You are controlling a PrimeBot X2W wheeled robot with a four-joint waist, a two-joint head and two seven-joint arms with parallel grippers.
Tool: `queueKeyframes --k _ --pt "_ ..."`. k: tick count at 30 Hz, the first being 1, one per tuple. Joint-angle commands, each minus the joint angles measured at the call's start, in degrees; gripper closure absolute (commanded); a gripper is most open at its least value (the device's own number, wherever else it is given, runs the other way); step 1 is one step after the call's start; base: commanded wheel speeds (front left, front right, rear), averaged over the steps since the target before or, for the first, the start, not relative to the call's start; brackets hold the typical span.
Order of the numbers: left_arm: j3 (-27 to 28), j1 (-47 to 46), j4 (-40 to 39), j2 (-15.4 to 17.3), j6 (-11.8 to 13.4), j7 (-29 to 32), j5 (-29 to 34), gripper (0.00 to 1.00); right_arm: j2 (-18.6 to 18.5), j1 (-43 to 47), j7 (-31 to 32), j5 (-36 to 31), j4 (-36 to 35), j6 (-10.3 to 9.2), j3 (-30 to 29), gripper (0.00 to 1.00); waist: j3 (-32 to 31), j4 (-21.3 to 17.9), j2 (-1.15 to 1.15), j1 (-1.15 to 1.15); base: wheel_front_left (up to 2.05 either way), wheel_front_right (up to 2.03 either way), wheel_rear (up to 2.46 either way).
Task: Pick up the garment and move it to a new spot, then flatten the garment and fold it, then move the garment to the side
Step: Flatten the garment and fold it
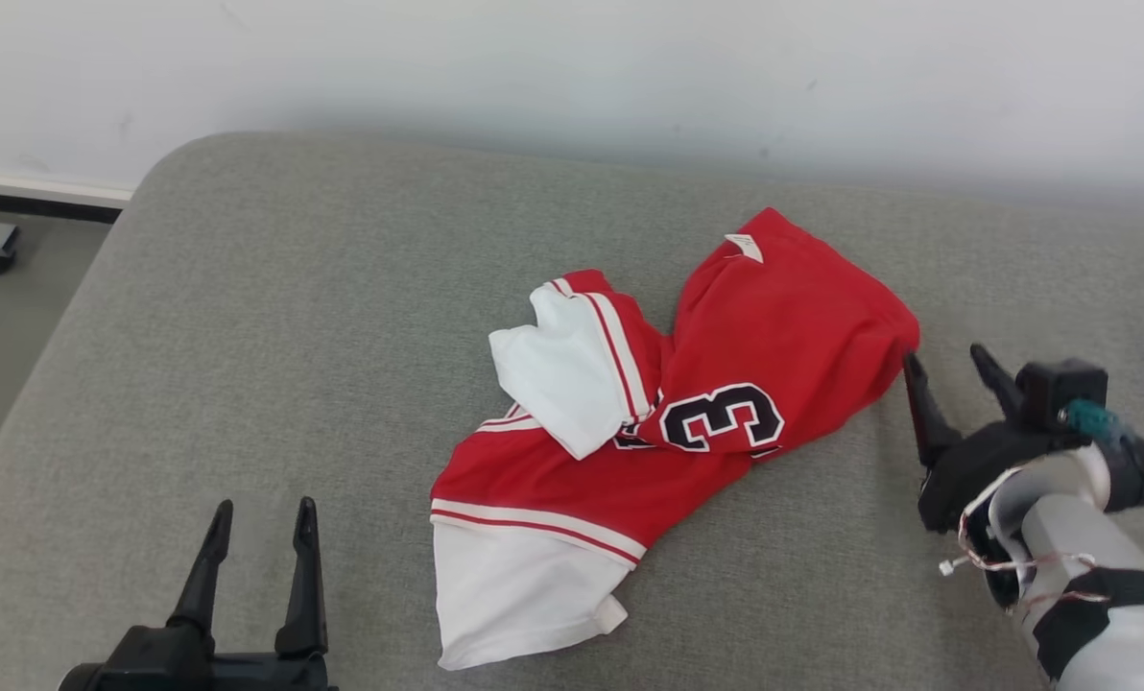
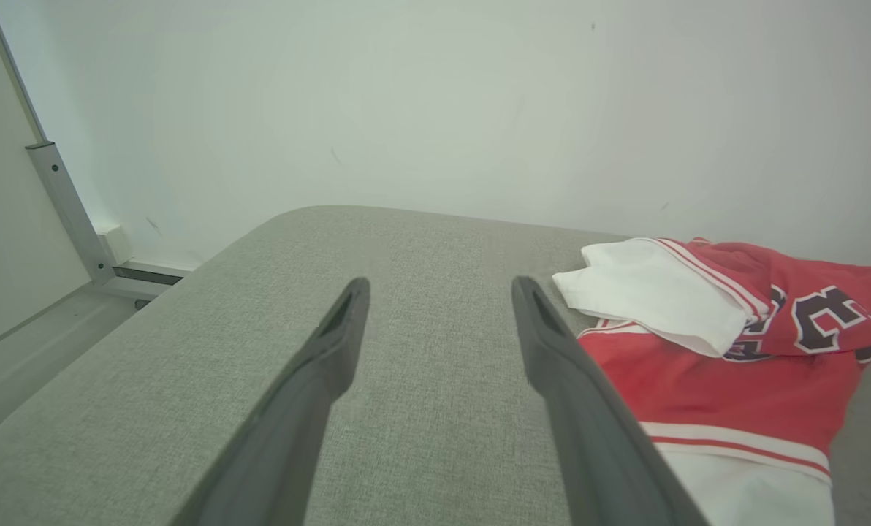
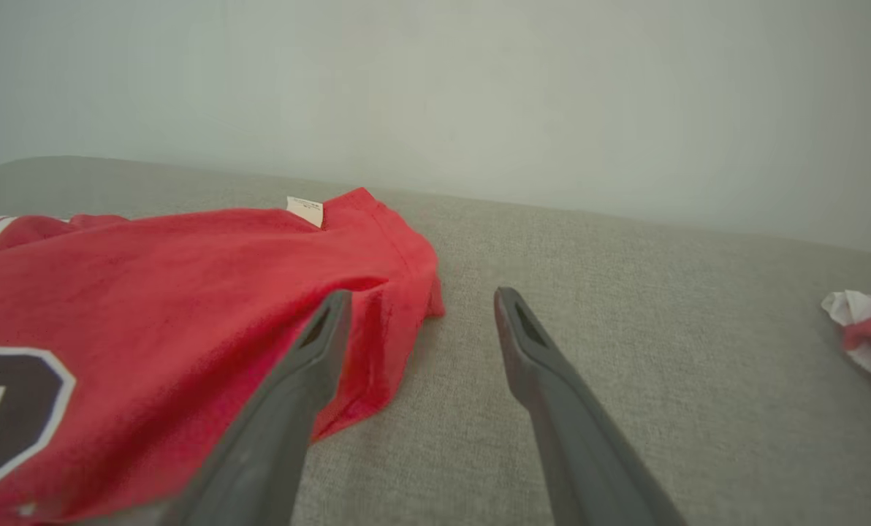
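Red-and-white garment (image 1: pixel 783 326) crumpled on grey cushion (image 1: pixel 246 336), right gripper (image 1: pixel 942 357) spread wide and empty just beside its red edge, left gripper (image 1: pixel 266 504) likewise spread, near its white hem.

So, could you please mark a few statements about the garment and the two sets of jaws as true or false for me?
1. The garment is red and white, with a number 3 showing. True.
2. The garment lies flat and neatly folded. False: it lies bunched and crumpled on the grey cushion.
3. The right jaws are shut on the garment's edge. False: they stand open at its right edge, gripping nothing.
4. The left jaws stand open over bare cushion, to the garment's left. True.
5. A small white tag shows on the red cloth. True.
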Motion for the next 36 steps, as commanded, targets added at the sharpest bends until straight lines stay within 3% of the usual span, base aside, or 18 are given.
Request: queueKeyframes --k 1,7,16,17,18,23,29,36 --pt "0.2 0.7 -0.3 0.0 0.1 -0.2 0.5 0.0 -0.1 0.5 -0.2 0.5 -0.3 -0.17 0.3 0.0 0.3 -0.6 0.0 0.01 0.0 0.0 0.0" --pt "-0.4 -0.9 -1.0 -0.2 0.1 -0.2 1.0 0.0 -0.1 0.0 -0.2 2.5 0.8 -0.17 2.0 0.0 2.4 0.1 0.0 0.01 0.0 0.0 0.0" --pt "-2.8 -3.6 -0.1 -0.4 0.1 -0.2 0.6 0.0 1.2 -4.8 2.5 3.5 8.0 -0.17 4.7 0.0 5.6 2.8 0.0 0.01 0.0 0.0 0.0" --pt "-3.1 -4.0 -0.1 -0.4 0.1 -0.2 0.6 0.0 1.4 -5.1 2.8 3.8 8.5 -0.17 5.1 0.35 5.8 3.1 0.0 0.01 0.0 0.0 0.0" --pt "-3.2 -4.1 0.0 -0.4 0.1 -0.2 0.5 0.0 1.6 -5.3 2.8 4.4 9.0 -0.17 5.4 1.0 5.9 3.2 0.0 0.01 0.0 0.0 0.0" --pt "-2.4 -4.0 0.9 -0.4 0.1 -0.2 0.3 0.0 1.8 -4.9 1.3 5.8 8.9 -0.17 7.2 1.0 4.9 2.5 0.0 0.01 0.0 0.0 0.0" --pt "-1.0 -1.2 1.1 -0.4 0.1 -0.2 0.9 0.0 1.2 -2.2 0.1 8.2 3.6 -0.17 9.7 1.0 1.2 -0.2 0.0 0.01 0.0 0.0 0.0" --pt "0.7 2.8 1.0 -0.2 0.1 -0.2 0.8 0.0 -3.7 5.9 -0.2 12.3 -10.7 -0.16 13.0 1.0 -4.1 -4.8 0.0 0.01 0.0 0.0 0.0"
